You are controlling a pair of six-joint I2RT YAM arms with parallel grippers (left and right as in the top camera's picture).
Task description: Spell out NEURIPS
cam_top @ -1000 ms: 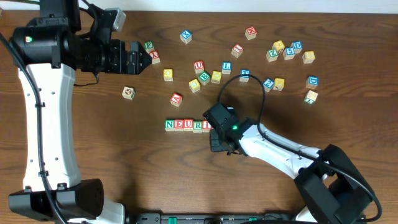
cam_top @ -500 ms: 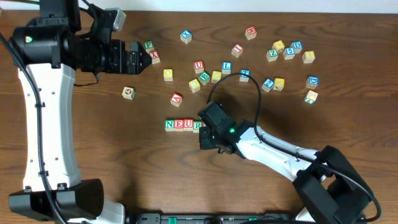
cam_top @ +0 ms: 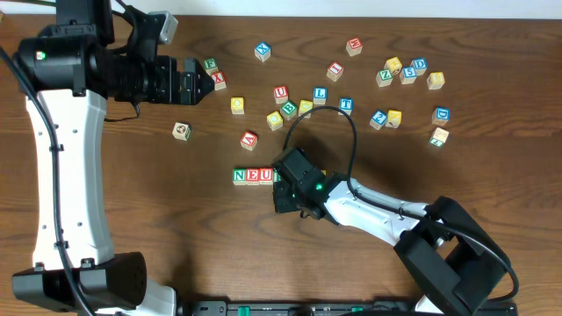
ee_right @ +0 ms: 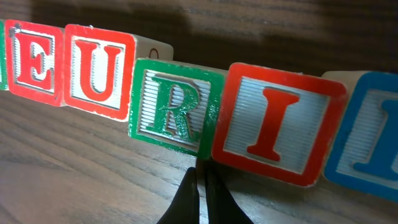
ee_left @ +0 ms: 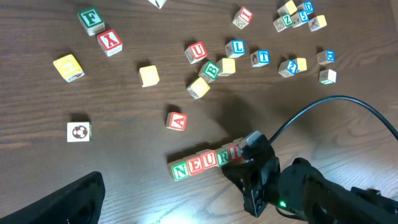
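The row of cubes stands at the table's middle. In the overhead view green N (cam_top: 240,175), red E (cam_top: 253,175) and red U (cam_top: 265,175) show; the rest is under my right gripper (cam_top: 283,186). The right wrist view shows E (ee_right: 34,62), U (ee_right: 96,71), green R (ee_right: 174,106), red I (ee_right: 273,124) and a blue-lettered cube (ee_right: 373,149) cut off at the edge. My right gripper (ee_right: 202,177) is shut and empty, its tips at the row's front, by the seam between R and I. My left gripper (cam_top: 204,81) is open and empty, far up left.
Loose cubes lie scattered behind the row: red A (cam_top: 249,139), red U (cam_top: 280,92), blue L (cam_top: 320,93), blue T (cam_top: 346,104), a soccer-ball cube (cam_top: 181,131), F (cam_top: 210,64) and X (cam_top: 219,80) by the left gripper, and a cluster (cam_top: 404,70) at back right.
My right gripper has slid left along the row's front, so it now covers R and I in the overhead view. The left arm has not moved.
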